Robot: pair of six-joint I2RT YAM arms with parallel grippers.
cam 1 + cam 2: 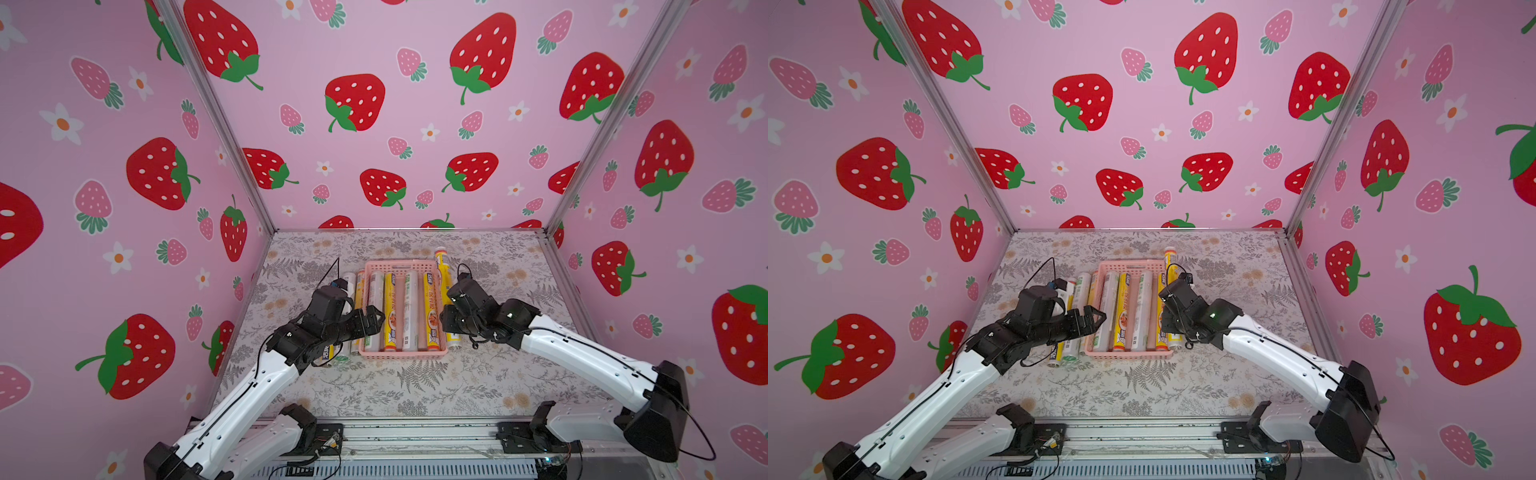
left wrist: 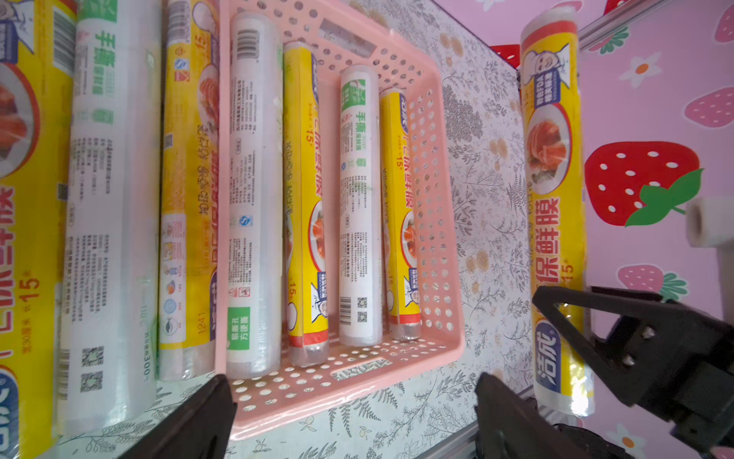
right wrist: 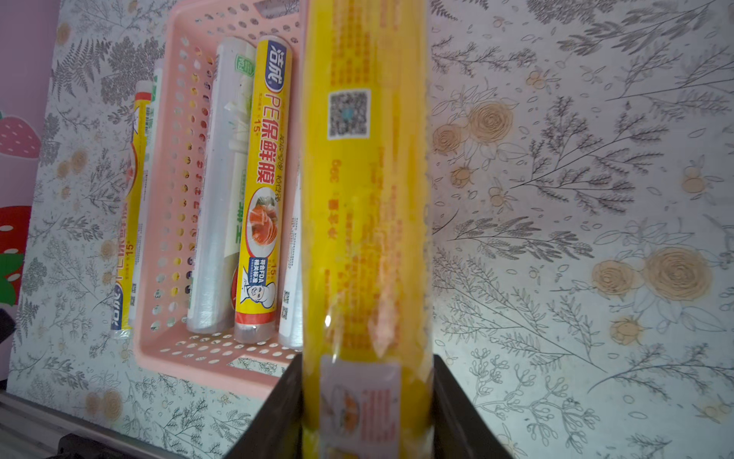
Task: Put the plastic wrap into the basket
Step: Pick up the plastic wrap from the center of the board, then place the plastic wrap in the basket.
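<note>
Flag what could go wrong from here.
The right claw grips the yellow roll off-centre, so the long end may droop or twist. The basket already holds four rolls; the gaps look tight, so it may ride up. The open left claw hovers at the basket's near end and could be struck.

Looks like a small robot test booth, not a home or a shop. Closed in on three sides by pink walls (image 1: 299,62) printed with big red strawberries and little white flowers, like pretend wallpaper. Held together at the corners by bare grey metal posts (image 1: 218,116). Floored with a flat worktop (image 1: 415,386) under a cover of grey ferns and tan flowers. Worked by a white and black left arm (image 1: 249,386) and right arm (image 1: 582,353), both fixed to a metal rail (image 1: 415,436) along the front edge. Set up in the middle with the basket (image 1: 403,354) and rolls of the plastic wrap (image 1: 390,307).
</note>
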